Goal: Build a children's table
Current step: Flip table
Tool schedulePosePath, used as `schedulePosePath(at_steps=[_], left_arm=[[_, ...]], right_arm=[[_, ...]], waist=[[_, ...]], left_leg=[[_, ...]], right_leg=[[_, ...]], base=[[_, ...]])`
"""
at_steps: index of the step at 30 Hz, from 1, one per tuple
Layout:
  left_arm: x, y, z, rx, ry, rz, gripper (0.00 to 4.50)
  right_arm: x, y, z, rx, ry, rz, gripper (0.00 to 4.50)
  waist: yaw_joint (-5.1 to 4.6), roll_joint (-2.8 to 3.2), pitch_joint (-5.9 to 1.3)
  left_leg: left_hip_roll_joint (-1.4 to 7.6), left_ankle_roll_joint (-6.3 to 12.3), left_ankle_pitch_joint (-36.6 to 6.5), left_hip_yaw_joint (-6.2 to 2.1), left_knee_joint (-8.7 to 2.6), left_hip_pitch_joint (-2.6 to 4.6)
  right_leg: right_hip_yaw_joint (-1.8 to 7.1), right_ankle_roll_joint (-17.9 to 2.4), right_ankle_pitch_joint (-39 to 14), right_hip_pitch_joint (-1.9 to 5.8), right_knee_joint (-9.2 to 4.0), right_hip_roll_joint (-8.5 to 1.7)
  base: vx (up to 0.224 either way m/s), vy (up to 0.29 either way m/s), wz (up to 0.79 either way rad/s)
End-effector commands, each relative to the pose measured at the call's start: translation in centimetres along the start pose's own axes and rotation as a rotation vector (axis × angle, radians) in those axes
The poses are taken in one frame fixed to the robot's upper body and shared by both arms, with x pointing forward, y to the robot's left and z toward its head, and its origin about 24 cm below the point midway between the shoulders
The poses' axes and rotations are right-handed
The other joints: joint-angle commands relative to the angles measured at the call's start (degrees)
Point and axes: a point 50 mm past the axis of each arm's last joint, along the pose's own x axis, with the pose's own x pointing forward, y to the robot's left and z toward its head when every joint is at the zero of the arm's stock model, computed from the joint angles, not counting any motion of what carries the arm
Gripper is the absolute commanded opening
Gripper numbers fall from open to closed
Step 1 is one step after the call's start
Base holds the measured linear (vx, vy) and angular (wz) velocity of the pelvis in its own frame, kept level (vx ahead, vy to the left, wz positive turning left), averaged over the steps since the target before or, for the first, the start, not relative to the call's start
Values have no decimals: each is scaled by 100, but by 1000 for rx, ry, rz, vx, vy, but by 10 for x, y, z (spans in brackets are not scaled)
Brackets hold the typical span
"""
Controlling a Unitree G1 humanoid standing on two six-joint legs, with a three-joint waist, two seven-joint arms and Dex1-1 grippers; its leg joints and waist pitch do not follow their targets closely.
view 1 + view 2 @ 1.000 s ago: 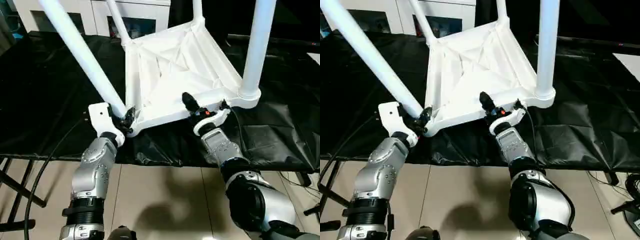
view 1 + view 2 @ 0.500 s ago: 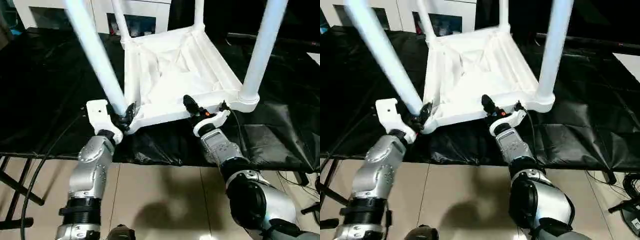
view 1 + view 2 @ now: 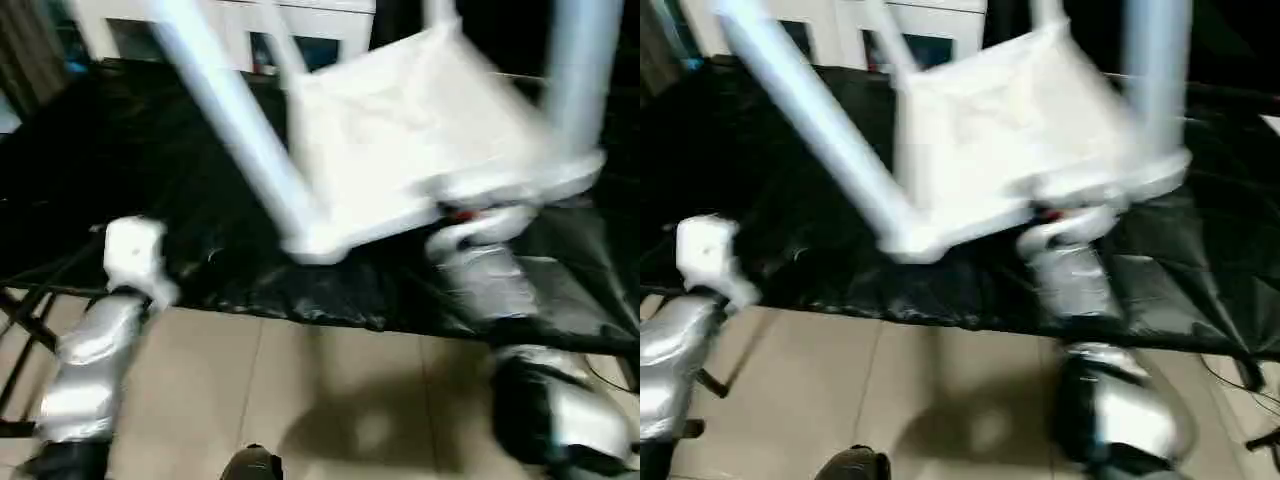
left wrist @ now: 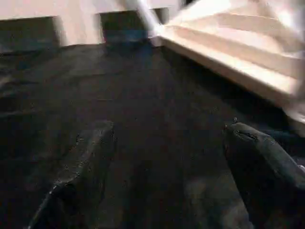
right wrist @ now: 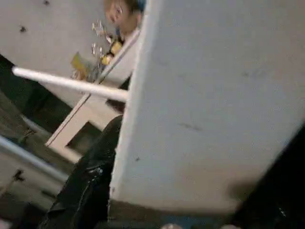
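Left wrist view: the left gripper (image 4: pixel 167 176) hangs wide open, empty, over the black-sheeted desk (image 4: pixel 143 95). Right fingers (image 5: pixel 90 176) clamp the near rim of the upturned white plastic children's table (image 3: pixel 420 150), legs fitted; turning it upright likely follows.

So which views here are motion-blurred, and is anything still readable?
Left eye view: heavy smear, table top and near leg are soft shapes. Left wrist view: blurred, though the open left gripper over black sheet reads. Right wrist view: a white panel up close, soft.
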Motion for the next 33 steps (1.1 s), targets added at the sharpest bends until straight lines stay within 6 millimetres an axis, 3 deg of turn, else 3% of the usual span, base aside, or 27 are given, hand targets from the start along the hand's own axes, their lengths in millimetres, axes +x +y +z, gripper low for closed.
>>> schedulePosePath(at_steps=[1,5,7,11,14,21,22,24,25,26,27,29,33], left_arm=[[-1,-9,12,30,-23,-134,396],[-8,-21,32,108,-44,-362,396],[-7,-24,44,113,-66,-402,396],[-5,-28,64,140,-109,-468,396],[-3,-34,76,145,-122,-519,396],[18,-25,101,279,-166,-394,396],[21,-23,108,300,-193,-364,396],[26,-20,120,331,-233,-328,396],[27,-21,128,356,-256,-329,396],[27,-22,137,376,-282,-333,396],[28,-23,144,394,-301,-333,396],[29,-27,157,440,-339,-342,396],[32,-33,179,523,-427,-350,396]], right_arm=[[2,7,18,-209,-18,24,197],[1,12,22,-371,6,-20,197],[2,15,24,-418,9,-32,197],[4,20,27,-533,15,-59,197],[5,23,28,-577,15,-75,197],[11,29,33,-706,41,-115,196],[12,30,34,-732,44,-122,196],[15,32,36,-770,41,-134,196],[16,35,36,-793,43,-134,194],[18,38,35,-817,42,-132,194],[19,40,35,-835,42,-132,190],[21,45,32,-862,44,-128,186],[25,52,26,-897,41,-135,164]], waist=[[-104,25,-424],[-228,-14,-399],[-212,-9,-387],[-213,-8,-393],[-237,-21,-352],[-252,-44,-390],[-252,-79,-396],[-231,-95,-397],[-232,-77,-398],[-239,-101,-402],[-236,-84,-405],[-257,-98,-406],[-270,-121,-417]], left_leg=[[370,-526,-1279,-218,-542,366],[327,-536,-1465,-205,-567,328],[323,-540,-1554,-181,-560,380],[307,-575,-1405,-169,-561,383],[302,-720,-1808,-186,-593,401],[294,-900,-2021,-200,-597,463],[296,-908,-1998,-214,-605,437],[289,-903,-2000,-197,-583,462],[290,-929,-1956,-208,-590,447],[290,-931,-1930,-208,-590,434],[289,-978,-1950,-211,-592,451],[280,-1012,-1908,-218,-596,419],[275,-942,-1778,-201,-562,419]], right_leg=[[127,-989,-175,28,-385,-357],[157,-860,-582,24,-432,-363],[186,-825,-799,-12,-479,-373],[186,-774,-709,-26,-465,-330],[196,-708,-1162,-32,-514,-340],[210,-564,-996,-60,-513,-301],[205,-566,-985,-30,-509,-312],[216,-567,-1015,-58,-516,-311],[212,-571,-991,-46,-511,-318],[207,-570,-955,-38,-507,-310],[197,-570,-941,-54,-497,-307],[190,-586,-766,-32,-476,-298],[204,-613,-545,-25,-468,-305]], base=[[0,0,0],[0,0,0],[0,0,0],[0,0,0],[0,0,0],[0,0,0],[0,0,0],[0,0,0],[0,0,0],[0,0,0],[0,0,0],[0,0,0],[0,0,0]])
